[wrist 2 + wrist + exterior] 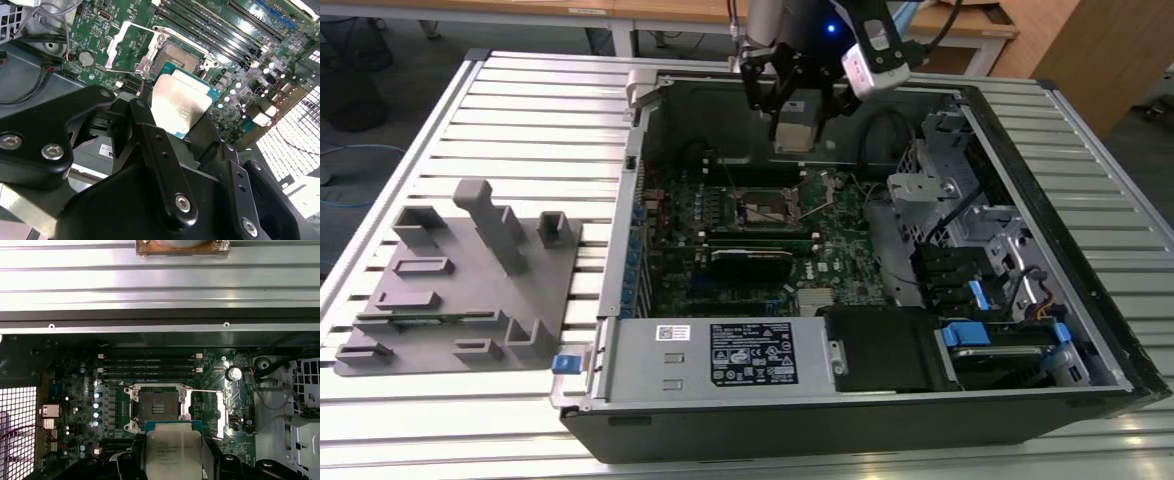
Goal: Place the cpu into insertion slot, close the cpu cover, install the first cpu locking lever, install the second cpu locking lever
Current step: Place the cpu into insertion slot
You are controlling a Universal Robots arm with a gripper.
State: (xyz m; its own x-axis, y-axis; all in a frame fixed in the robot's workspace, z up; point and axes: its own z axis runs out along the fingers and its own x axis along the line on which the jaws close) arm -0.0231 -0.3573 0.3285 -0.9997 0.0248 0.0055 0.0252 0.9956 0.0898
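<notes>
At the exterior view's left, a grey holder tray lies on the slatted table, well apart from the work. Next stands the open computer case, green board inside. Over its far side hangs the gripper; the arm above it is cut off by the picture's edge. Below it sits the socket, small and hard to read from here.

Both wrist views show the socket bare, contacts exposed. The cover is swung open beside it, board showing through its window. The gripper is part open on the chip, dark fingers pressing opposite edges. The chip is held above the board, not in the socket. Its near edge is hidden behind the gripper body.

Rightmost in the exterior view is the drive cage.
</notes>
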